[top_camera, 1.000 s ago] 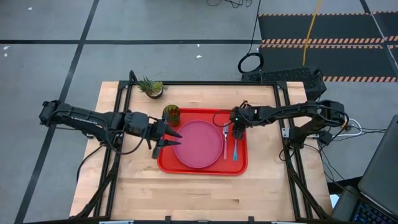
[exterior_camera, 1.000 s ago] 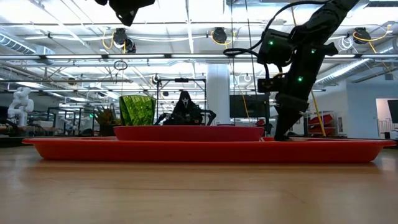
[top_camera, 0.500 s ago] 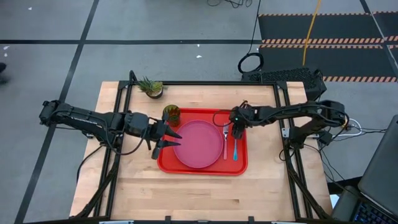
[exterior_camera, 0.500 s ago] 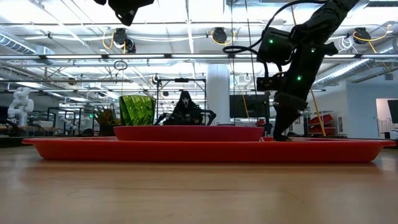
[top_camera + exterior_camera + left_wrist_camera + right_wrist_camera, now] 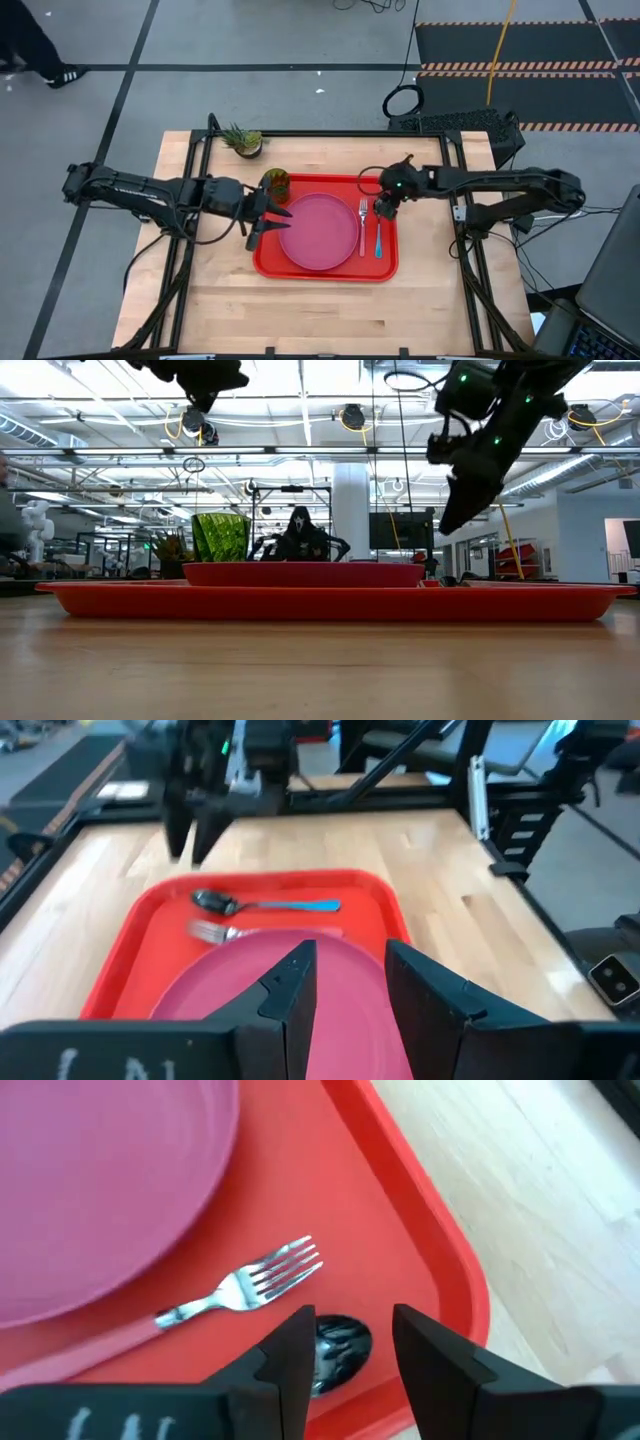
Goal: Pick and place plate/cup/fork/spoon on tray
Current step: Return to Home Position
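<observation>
Red tray [image 5: 388, 268], spoon [image 5: 338, 1346] below right gripper [image 5: 350, 1342] jaws, apart

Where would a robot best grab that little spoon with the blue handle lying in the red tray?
Probably at the middle of the light blue handle, from straight above, fingers straddling it. The spoon lies flat on the tray, beside the fork, so a narrow pinch across the handle avoids its neighbour. The right gripper hangs open above its bowl.
</observation>
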